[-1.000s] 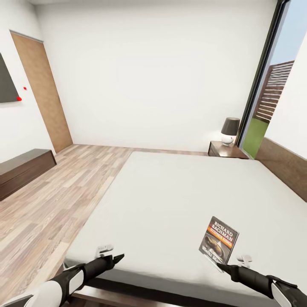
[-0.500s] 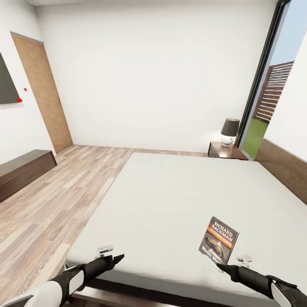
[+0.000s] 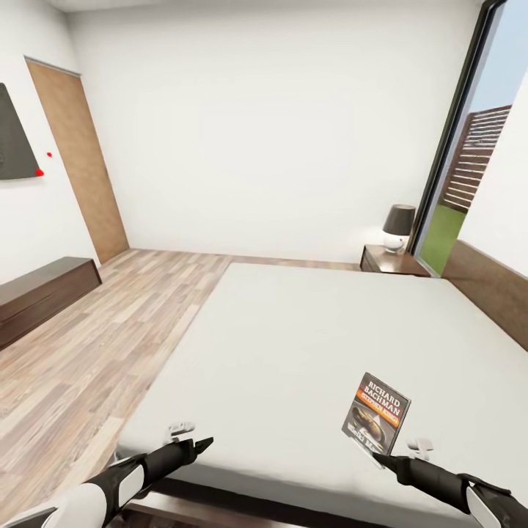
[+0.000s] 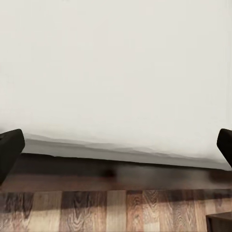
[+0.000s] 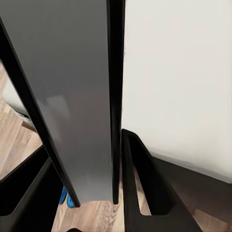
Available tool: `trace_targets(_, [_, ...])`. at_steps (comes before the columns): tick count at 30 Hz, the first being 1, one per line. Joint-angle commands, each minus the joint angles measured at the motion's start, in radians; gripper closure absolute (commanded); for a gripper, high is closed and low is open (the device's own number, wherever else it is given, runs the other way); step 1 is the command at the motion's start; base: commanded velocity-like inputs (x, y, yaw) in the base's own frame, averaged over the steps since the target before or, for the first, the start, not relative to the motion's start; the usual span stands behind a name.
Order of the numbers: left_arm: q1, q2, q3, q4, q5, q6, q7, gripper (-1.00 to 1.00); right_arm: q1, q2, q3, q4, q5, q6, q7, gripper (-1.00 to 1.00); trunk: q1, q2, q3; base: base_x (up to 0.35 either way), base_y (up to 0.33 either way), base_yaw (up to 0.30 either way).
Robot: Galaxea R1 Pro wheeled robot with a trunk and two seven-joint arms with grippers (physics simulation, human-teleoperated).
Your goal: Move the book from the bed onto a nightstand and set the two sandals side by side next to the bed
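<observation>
- Long low dark cabinet (image 3: 40, 297) against the left wall.
- Dark wall panel (image 3: 13, 136) above it, with two red dots (image 3: 44, 164) beside.
- Slatted fence (image 3: 473, 158) and grass (image 3: 446, 233) outside.

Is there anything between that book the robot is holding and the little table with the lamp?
Nothing visible stands between them. The book, upright in the right pincer, has the bare mattress of the bed stretching to the nightstand at the far corner, where a lamp stands.
</observation>
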Motion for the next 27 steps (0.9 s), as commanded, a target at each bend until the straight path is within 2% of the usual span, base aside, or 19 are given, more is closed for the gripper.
trace_targets(1, [-0.001,0.000,0.003,0.001,-0.001,-0.001,-0.003,-1.00,0.000,-0.001,0.005,-0.001,-0.011,0.010,0.001,1.00,0.000,-0.001,-0.001,0.000,0.000,0.145])
trace_targets(18, [-0.001,0.000,0.002,0.001,-0.001,-0.001,-0.003,-1.00,-0.001,-0.001,0.005,-0.002,-0.012,0.010,0.001,1.00,0.000,-0.001,-0.001,-0.001,0.000,0.135])
trace_targets(27, [-0.001,0.001,0.004,0.001,0.000,-0.001,-0.005,-1.00,-0.001,-0.001,0.005,-0.001,-0.011,0.010,0.001,1.00,0.000,-0.001,-0.001,-0.114,0.000,0.128])
